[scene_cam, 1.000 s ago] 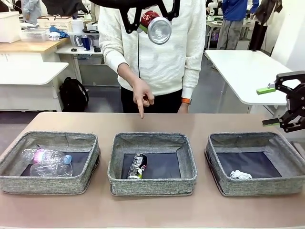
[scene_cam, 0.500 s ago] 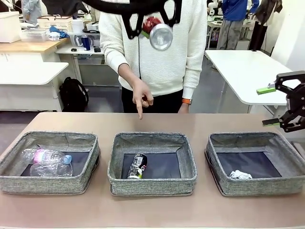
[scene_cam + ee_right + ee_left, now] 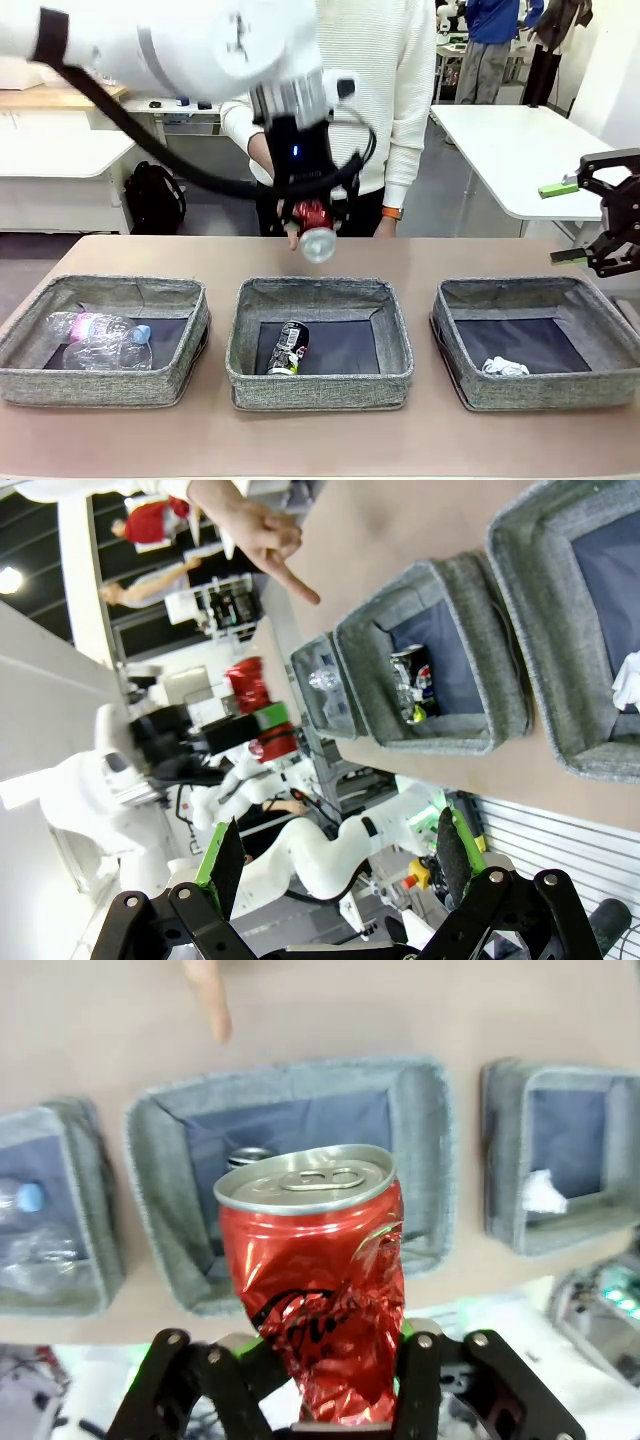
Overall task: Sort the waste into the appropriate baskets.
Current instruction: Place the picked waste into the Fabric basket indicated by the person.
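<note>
Since a second ago the left arm has swung down from the top of the front view; its left gripper (image 3: 312, 222) now hangs above the far rim of the middle grey woven-fabric basket (image 3: 320, 385), in front of the person's pointing hand (image 3: 208, 995). Its fingers are clamped on a dented red soda can (image 3: 318, 1285) (silver lid facing the basket). Right gripper (image 3: 585, 222) unchanged, jaws spread wide, holding nothing, beyond the right grey woven basket (image 3: 540, 395). Middle basket holds a black soda can (image 3: 288, 349) at its left, with bare dark floor to the right. Left grey woven basket (image 3: 105, 385) holds clear plastic bottles (image 3: 98, 340); right one a small white paper wad (image 3: 504, 367).
</note>
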{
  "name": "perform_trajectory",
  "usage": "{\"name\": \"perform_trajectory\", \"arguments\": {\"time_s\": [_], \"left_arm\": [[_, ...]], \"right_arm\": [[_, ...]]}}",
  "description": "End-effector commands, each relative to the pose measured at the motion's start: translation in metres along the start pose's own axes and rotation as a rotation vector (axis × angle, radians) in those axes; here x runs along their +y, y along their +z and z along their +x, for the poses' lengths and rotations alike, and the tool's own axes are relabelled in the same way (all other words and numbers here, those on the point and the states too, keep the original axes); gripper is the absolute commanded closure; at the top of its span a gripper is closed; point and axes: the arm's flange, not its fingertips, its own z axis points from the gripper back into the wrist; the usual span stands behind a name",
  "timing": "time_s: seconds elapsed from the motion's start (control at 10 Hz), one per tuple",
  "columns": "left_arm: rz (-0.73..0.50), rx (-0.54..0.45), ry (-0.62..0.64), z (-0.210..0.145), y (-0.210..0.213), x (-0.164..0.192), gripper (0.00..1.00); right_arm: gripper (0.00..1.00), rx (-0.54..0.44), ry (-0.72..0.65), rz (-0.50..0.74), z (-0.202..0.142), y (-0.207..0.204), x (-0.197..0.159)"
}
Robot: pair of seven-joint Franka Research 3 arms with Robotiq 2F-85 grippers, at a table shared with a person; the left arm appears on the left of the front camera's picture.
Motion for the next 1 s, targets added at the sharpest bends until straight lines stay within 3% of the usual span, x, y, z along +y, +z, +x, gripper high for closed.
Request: {"name": "perform_trajectory", "arguments": {"time_s": [0.0, 0.2, 0.8, 0.9], "left_arm": [[0.023, 0.069, -0.057, -0.001, -0.033, 0.002, 0.75], [0.054, 0.093, -0.073, -0.002, -0.066, -0.010, 0.75], [0.059, 0.090, -0.070, 0.001, -0.070, -0.021, 0.75], [0.053, 0.081, -0.064, 0.001, -0.068, -0.021, 0.27]], "right_arm": [[0.00, 0.003, -0.018, 0.018, 0.000, 0.000, 0.004], [0.00, 0.003, -0.018, 0.018, 0.000, 0.000, 0.004], [0.00, 0.003, -0.018, 0.018, 0.000, 0.000, 0.004], [0.00, 0.003, -0.018, 0.018, 0.000, 0.000, 0.004]]}}
